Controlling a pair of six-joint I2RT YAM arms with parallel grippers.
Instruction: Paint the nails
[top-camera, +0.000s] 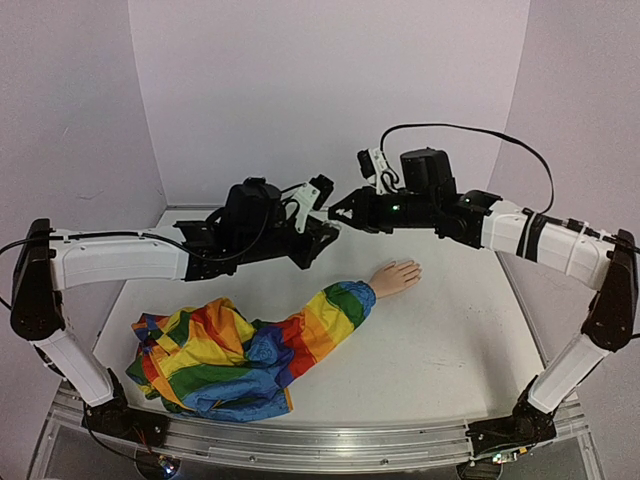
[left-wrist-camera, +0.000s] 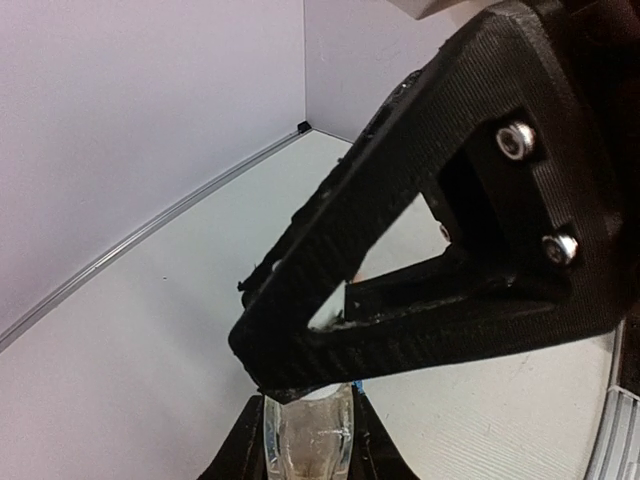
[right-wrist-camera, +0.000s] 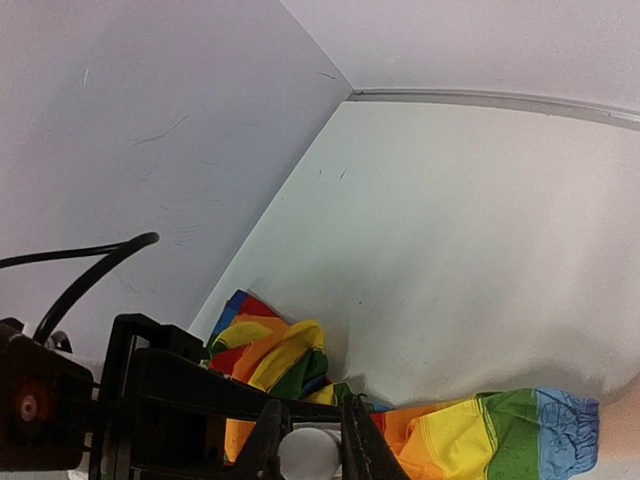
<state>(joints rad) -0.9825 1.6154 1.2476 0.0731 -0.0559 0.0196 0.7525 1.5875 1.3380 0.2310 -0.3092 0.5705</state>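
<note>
Uncapping seemingly proceeding: left gripper (top-camera: 322, 216) clamping bottle (left-wrist-camera: 308, 436), right gripper (top-camera: 341, 212) pinching its cap (right-wrist-camera: 305, 451), both hanging above and left of the hand (top-camera: 396, 278) bearing the nails (top-camera: 413, 268); next calling for a steady twist-and-lift.

Top camera looks down from behind over the whole table (top-camera: 450, 340); both wrist cameras view that same table from close up.
</note>
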